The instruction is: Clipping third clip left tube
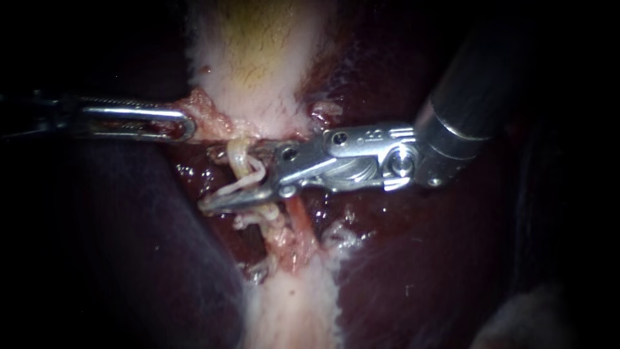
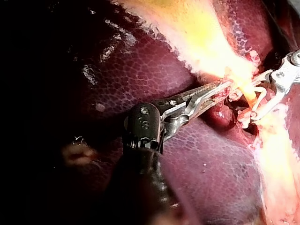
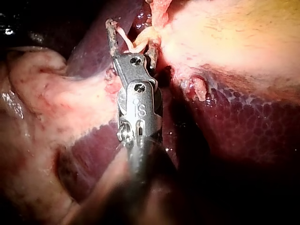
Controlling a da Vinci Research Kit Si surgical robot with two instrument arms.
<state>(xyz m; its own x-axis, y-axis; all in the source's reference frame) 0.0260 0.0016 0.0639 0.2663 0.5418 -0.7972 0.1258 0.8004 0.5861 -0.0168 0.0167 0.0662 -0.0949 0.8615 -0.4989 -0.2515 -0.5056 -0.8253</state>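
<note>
The pale left tube (image 1: 237, 161) runs down from the gallbladder (image 1: 258, 58) neck. My right instrument (image 1: 218, 179) comes in from the upper right, and its jaws stand open with the tube passing between them. The right wrist view shows the same: the two prongs of my right instrument (image 3: 132, 40) straddle the tube (image 3: 136, 43) with a gap on each side. White clip-like pieces (image 1: 255, 218) sit on the tube just below the lower jaw. My left instrument (image 1: 187, 124) is shut on the pink tissue (image 1: 205, 111) at the gallbladder neck, holding it leftward.
A reddish right tube (image 1: 298, 220) runs beside the left one. Dark liver (image 1: 420, 258) lies on both sides, with a white fatty band (image 1: 290, 310) below. In the left wrist view my left instrument (image 2: 225, 86) meets the right instrument (image 2: 269, 91) at the tubes.
</note>
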